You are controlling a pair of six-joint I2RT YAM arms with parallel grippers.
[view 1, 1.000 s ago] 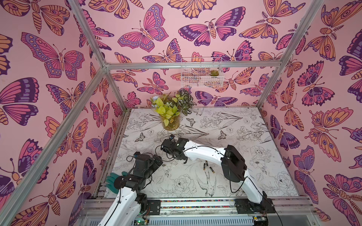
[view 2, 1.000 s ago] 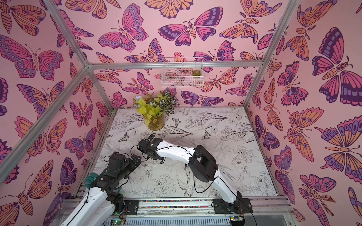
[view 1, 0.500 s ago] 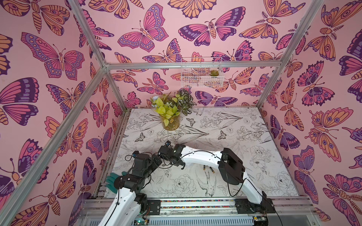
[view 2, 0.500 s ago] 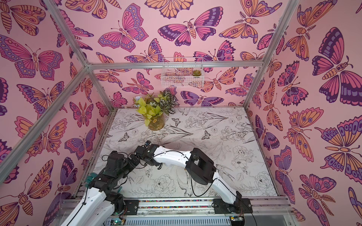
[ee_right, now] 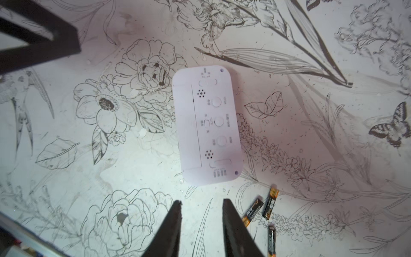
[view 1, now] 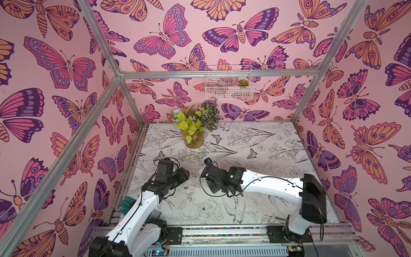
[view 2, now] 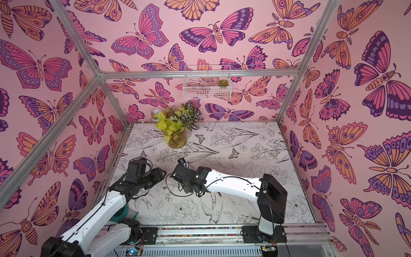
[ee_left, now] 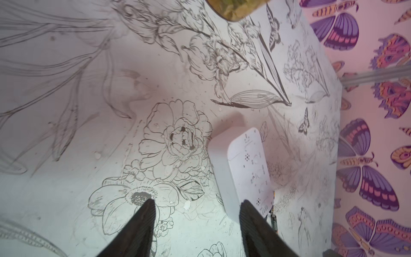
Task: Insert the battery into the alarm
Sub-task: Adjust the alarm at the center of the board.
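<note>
The alarm (ee_right: 206, 124) lies flat on the table with its white back up, showing round buttons and small markings. Three black-and-orange batteries (ee_right: 253, 210) lie loose on the table beside its near end. My right gripper (ee_right: 201, 201) hangs above the table just short of the alarm, open, with only printed table surface between its fingers. My left gripper (ee_left: 196, 201) is open too; one fingertip (ee_left: 245, 205) overlaps the near corner of the alarm (ee_left: 244, 169), and nothing is gripped. In both top views the alarm is mostly hidden under my right wrist.
A glass vase of leafy plants (view 1: 193, 135) stands at the back of the table. A white wire basket (view 1: 229, 82) hangs on the back wall. Butterfly-papered walls close in the sides. My left arm (view 1: 142, 207) and right arm (view 1: 266, 187) reach in from the front rail.
My right wrist has drawn back to the right, away from the left gripper it was close to. Both pairs of jaws have narrowed. The left gripper has edged forward.
</note>
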